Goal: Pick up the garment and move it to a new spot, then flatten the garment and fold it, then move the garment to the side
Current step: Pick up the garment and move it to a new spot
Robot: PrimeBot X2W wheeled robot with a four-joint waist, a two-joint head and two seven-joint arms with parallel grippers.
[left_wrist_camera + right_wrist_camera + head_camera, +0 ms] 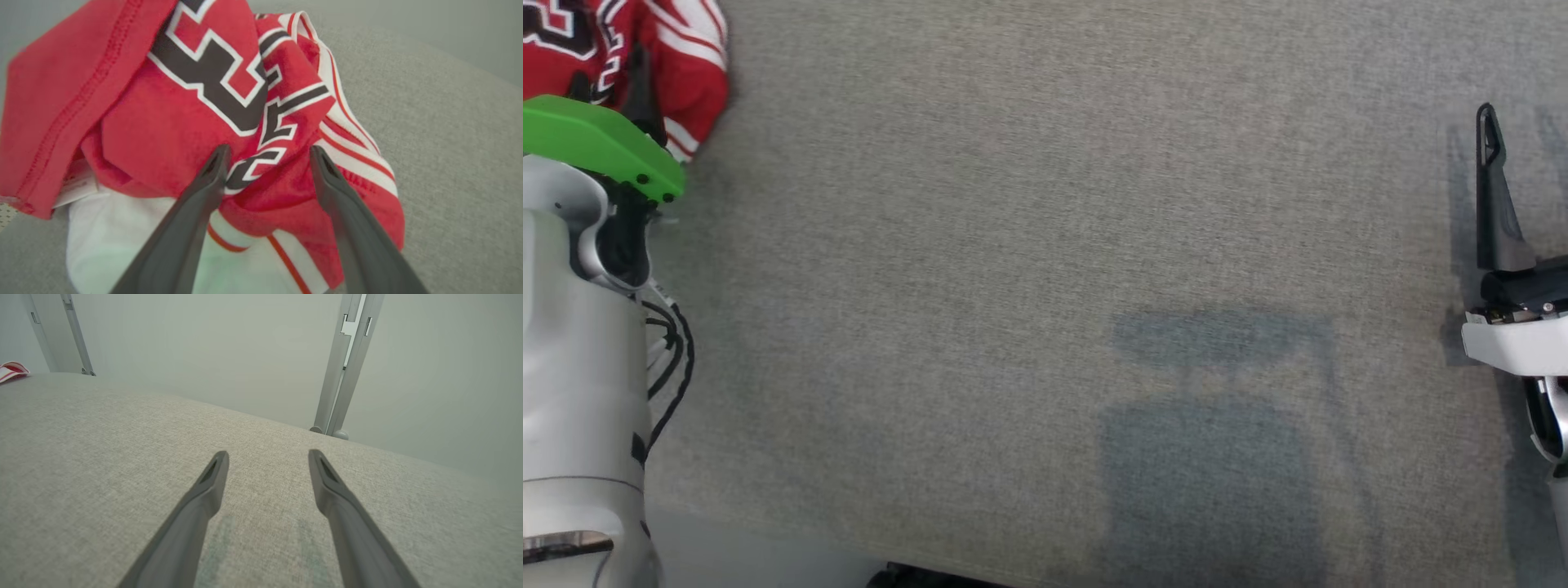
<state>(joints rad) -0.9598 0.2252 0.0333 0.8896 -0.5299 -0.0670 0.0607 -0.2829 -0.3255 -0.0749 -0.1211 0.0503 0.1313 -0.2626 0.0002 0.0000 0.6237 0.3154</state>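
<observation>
Lying crumpled, the garment (163, 134) runs its striped side away from the parted, empty fingers of the left gripper (269, 153).

This looks like a bare robotics lab or test room. A wide worktop (1045, 245) covered in plain grey woven fabric spreads across the head view. In the right wrist view, blank pale grey-green walls (212, 347) rise behind its far edge. A slim grey metal frame post (347, 367) stands at 1 o'clock and a second post (75, 335) at 10 o'clock.
</observation>
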